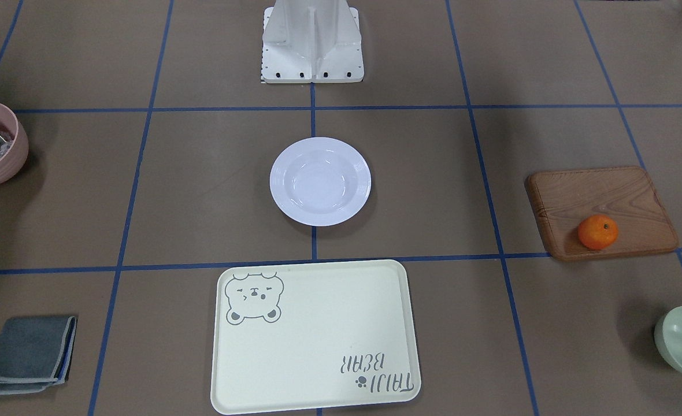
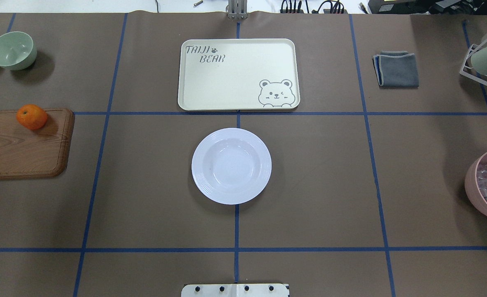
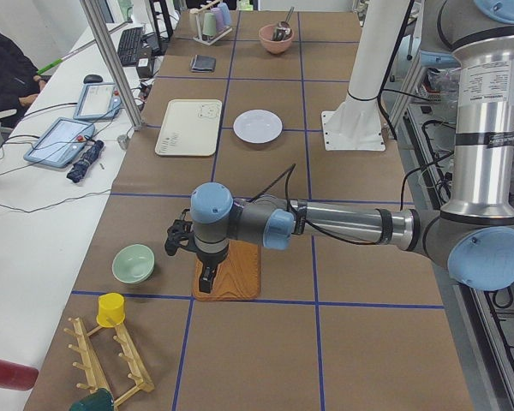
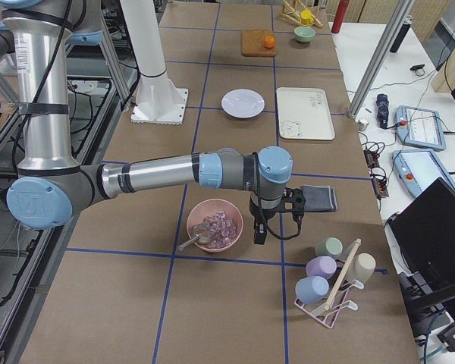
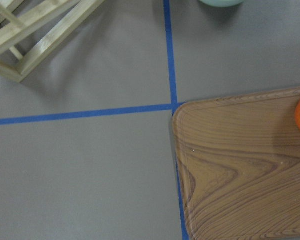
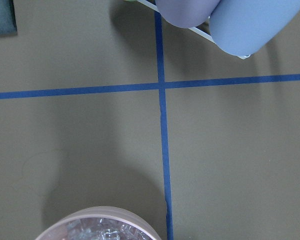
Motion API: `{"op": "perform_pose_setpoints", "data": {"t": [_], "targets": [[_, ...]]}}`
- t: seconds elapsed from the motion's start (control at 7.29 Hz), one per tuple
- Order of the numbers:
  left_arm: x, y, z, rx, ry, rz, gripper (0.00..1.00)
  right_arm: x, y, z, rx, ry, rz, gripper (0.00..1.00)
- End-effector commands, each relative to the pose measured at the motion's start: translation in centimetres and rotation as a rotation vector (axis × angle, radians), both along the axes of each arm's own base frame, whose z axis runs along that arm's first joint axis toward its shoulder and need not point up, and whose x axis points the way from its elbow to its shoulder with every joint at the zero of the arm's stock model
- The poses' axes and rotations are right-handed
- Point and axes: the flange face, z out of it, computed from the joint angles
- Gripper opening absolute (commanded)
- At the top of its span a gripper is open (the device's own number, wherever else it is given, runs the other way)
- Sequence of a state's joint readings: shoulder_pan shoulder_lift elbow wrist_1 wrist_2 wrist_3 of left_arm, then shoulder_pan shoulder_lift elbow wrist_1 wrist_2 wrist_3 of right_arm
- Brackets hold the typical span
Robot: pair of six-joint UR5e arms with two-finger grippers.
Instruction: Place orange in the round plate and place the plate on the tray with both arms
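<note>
The orange lies on the far corner of a brown wooden board at the table's left end. In the middle of the table the white round plate stands empty. Beyond it lies the cream tray with the bear drawing, nothing on it. My left gripper hangs over the board's outer end, apart from the orange; it is open. My right gripper hovers beside the pink bowl at the right end; it is open too. Neither wrist view shows fingers.
A pale green bowl stands beyond the board, near a wooden rack with a yellow cup. A folded grey cloth and a cup rack are at the right end. The robot's pedestal stands on the near side of the plate.
</note>
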State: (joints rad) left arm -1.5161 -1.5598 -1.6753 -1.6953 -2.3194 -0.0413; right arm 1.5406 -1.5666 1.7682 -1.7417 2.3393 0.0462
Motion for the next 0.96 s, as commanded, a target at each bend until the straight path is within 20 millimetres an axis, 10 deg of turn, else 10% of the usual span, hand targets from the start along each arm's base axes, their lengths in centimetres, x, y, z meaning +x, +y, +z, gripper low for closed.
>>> {"op": "perform_pose_setpoints", "data": {"t": [0.0,0.82], "targets": [[5.9,-3.0,-3.5,-0.036,0.024,-0.005,0.99,-2.2,-0.4,0.0,0.063,0.004,-0.04,1.0],[23.4,-6.3,-7.3,-0.169,0.033,-0.132,0.99,-2.5,-0.3,0.7,0.054,-0.006,-0.05,1.0]]}}
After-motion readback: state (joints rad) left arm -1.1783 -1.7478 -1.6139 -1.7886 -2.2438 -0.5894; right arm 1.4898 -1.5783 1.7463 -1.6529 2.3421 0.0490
